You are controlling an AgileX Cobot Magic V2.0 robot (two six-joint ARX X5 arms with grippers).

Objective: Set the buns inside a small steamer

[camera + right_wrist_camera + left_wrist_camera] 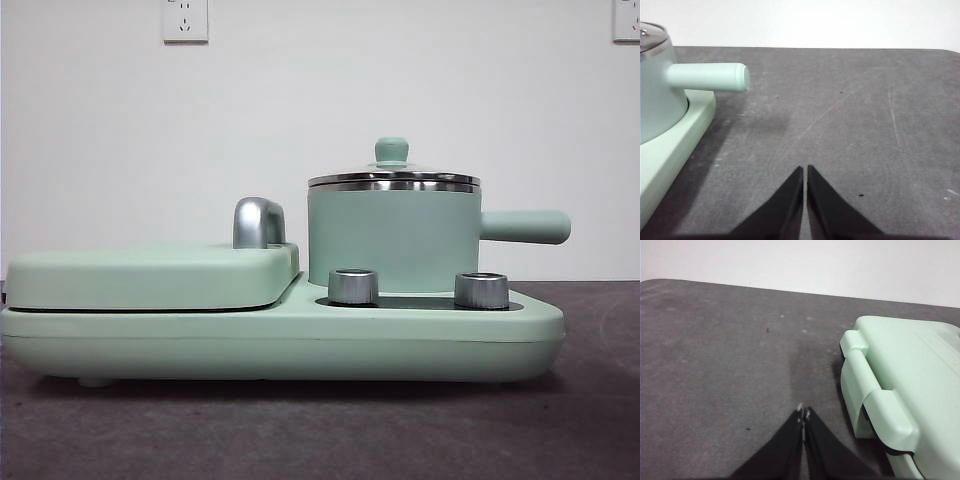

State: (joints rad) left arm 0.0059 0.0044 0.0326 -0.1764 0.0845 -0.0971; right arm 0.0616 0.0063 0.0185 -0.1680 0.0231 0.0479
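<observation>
front view: low, about table height, looking level across the dark grey felt-like table (320, 430) at the white wall; mint-green cooker base (280, 345) near, filling most of the width

left wrist view: looks down and forward past its own black jaws, close to the flat mint-green griddle cover (910, 385) end of the base

right wrist view: same downward tilt, close to the mint-green cylindrical steamer pot with steel rim (657, 85) and its straight handle

each wrist view shares one end of the base with front; both wrist views share table and wall only
</observation>
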